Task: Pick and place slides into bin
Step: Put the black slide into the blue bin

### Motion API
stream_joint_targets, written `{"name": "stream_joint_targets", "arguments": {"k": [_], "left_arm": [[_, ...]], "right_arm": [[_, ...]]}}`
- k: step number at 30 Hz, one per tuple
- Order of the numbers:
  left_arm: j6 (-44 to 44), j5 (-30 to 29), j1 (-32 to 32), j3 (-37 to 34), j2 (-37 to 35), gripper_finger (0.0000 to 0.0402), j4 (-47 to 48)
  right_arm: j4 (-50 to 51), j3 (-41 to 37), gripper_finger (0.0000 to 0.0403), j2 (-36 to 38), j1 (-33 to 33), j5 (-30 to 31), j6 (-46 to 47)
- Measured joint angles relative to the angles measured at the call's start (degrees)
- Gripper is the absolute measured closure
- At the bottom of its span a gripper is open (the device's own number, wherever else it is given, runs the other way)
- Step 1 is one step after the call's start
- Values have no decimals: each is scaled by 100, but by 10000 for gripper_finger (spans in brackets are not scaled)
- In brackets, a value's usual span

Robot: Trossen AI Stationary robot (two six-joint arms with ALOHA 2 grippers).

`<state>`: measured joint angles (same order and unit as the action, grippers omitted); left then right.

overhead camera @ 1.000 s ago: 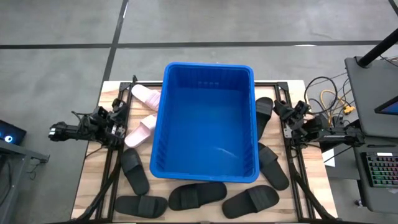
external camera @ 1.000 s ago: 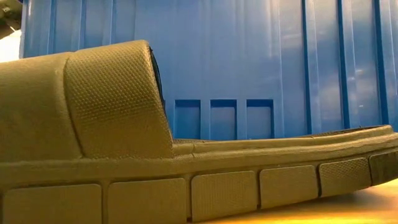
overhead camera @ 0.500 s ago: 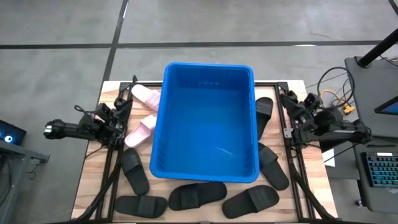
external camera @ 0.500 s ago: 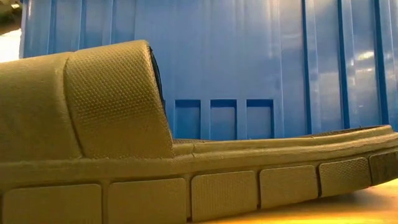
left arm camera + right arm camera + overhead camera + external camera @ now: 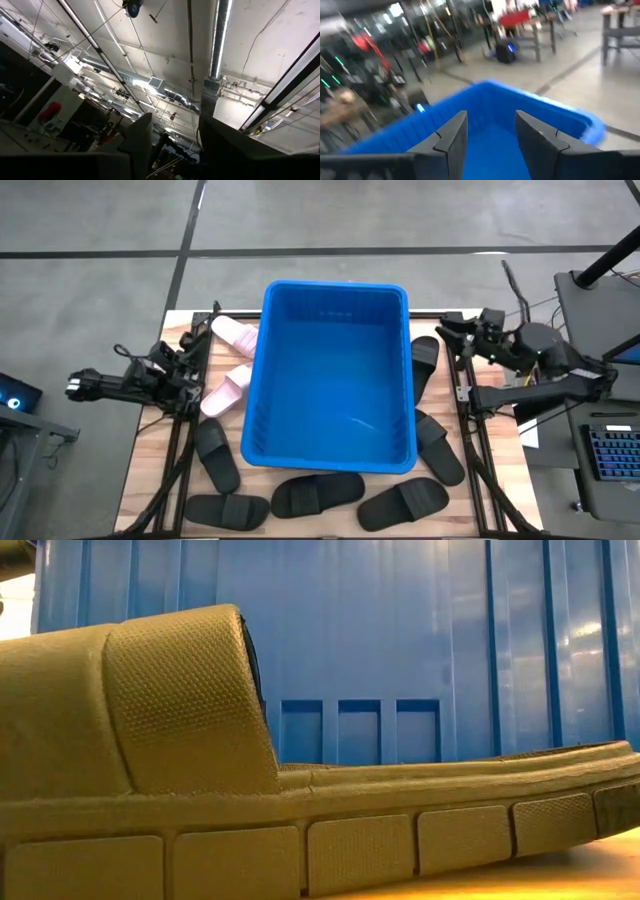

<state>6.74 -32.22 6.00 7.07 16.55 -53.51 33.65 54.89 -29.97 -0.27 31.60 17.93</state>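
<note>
Above the table, bin: a blue bin (image 5: 335, 286) was seen in the middle of the wooden table (image 5: 150, 480), with no slide inside it.
Above the table, count: eight slides were counted, all on the table around the bin; six were black and two pink.
Above the table, pink pair: the far pink slide (image 5: 233, 333) and the near pink slide (image 5: 227, 390) were found just beside the bin's left wall.
Above the table, black ones: two lay along the right wall, three along the near edge, one at the near left.
Above the table, right gripper: the right gripper (image 5: 450, 335) was held just beside the upper right black slide (image 5: 424, 363), which lay nearer the table's back, its long axis along the bin's wall.
Above the table, left gripper: the left gripper (image 5: 188, 363) was held near the pink pair; the near pink slide lay slanted toward the bin.
Nearer arm: each arm was judged nearer to the slides on its own side.
Table height: one black slide (image 5: 200, 790) was shown side-on, filling the view, before the bin wall (image 5: 400, 640).
Left wrist: the left gripper (image 5: 175, 150) was pointed up at a ceiling, fingers apart, nothing held.
Right wrist: the right gripper (image 5: 490, 142) was seen with fingers apart and empty, the bin (image 5: 520, 107) ahead of it.
</note>
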Motion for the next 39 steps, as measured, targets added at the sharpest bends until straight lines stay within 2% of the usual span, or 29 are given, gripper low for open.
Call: {"name": "stream_joint_targets", "arguments": {"k": [7, 15, 18, 26, 39], "left_arm": [[0, 1, 0, 26, 254, 253, 2], [40, 1, 0, 32, 382, 253, 0], [39, -9, 0, 42, 393, 253, -49], [37, -31, 0, 42, 364, 253, -214], [23, -119, 0, 32, 372, 253, -200]], "right_arm": [[1459, 775, 260, -535, 0, 2, 3], [3168, 1007, 268, -925, -2, 108, 236], [3517, 806, 266, -963, -2, 107, 517], [3670, -2, 247, -1011, -2, 54, 1255], [3655, -1290, 175, -1039, -2, -57, 1993]]}}
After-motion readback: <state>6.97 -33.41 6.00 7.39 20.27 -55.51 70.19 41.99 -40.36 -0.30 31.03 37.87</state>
